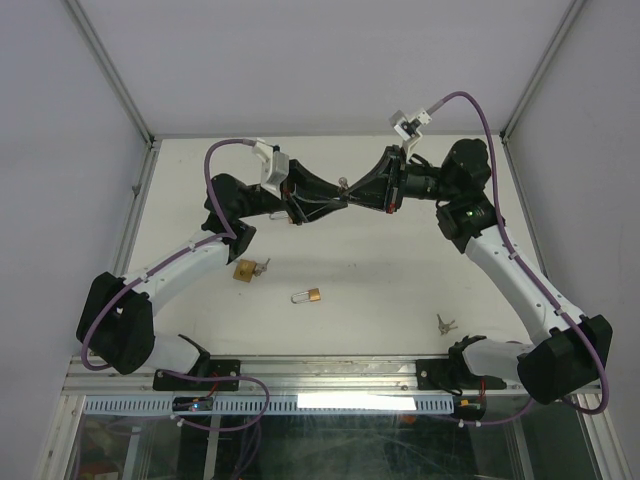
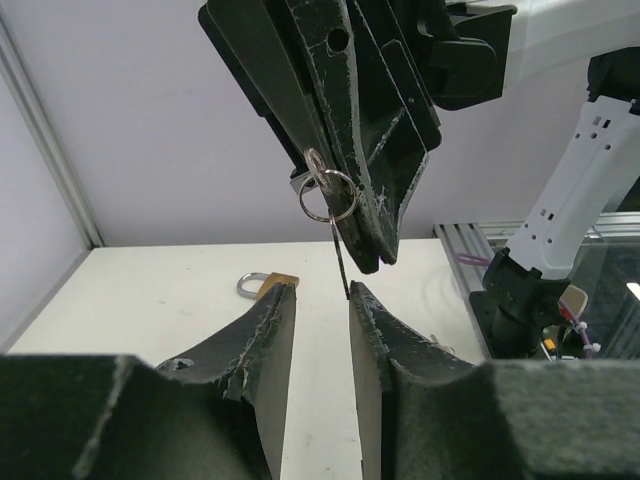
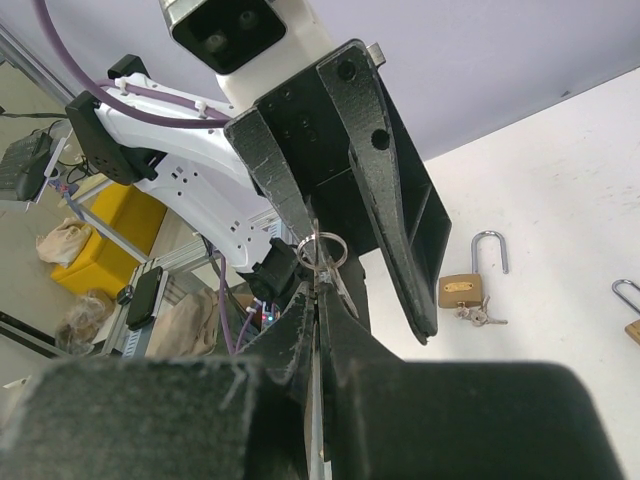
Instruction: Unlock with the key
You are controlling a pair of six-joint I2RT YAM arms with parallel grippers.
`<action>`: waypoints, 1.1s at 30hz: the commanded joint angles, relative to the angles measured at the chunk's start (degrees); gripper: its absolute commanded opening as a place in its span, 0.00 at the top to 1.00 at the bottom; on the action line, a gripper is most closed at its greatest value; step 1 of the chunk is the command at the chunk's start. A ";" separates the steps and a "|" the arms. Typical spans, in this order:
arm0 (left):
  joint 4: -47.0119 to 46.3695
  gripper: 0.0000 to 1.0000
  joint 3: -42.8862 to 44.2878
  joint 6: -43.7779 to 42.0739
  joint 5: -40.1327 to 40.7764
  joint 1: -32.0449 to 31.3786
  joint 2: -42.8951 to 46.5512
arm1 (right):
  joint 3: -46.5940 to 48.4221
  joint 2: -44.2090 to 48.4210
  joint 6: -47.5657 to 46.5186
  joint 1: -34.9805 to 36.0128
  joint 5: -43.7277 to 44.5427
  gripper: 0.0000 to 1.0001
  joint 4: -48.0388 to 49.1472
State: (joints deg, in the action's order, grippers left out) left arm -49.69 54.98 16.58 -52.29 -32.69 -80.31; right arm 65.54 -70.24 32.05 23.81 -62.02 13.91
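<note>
Both arms meet in mid-air over the table's middle. My right gripper is shut on a small key, whose silver ring sticks out past the fingertips. In the left wrist view the key's thin blade hangs down to the tip of one finger of my left gripper. Its jaws stand apart with table showing between them. A brass padlock lies on the table below. Another padlock has a key bunch in it.
A loose pair of keys lies near the right arm's base. An aluminium frame runs along the near table edge, with white walls on the other sides. The brass padlock also shows at the right wrist view's edge.
</note>
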 commanded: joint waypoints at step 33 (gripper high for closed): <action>86.48 1.00 25.13 -44.87 12.78 -1.54 -0.93 | -2.74 9.26 -37.80 -4.60 13.01 0.25 -34.37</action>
State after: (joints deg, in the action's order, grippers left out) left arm 8.97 70.11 -8.88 -45.91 -33.12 -79.09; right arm 63.24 -66.08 5.08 20.12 -56.38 -16.71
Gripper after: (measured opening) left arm 0.008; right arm 0.674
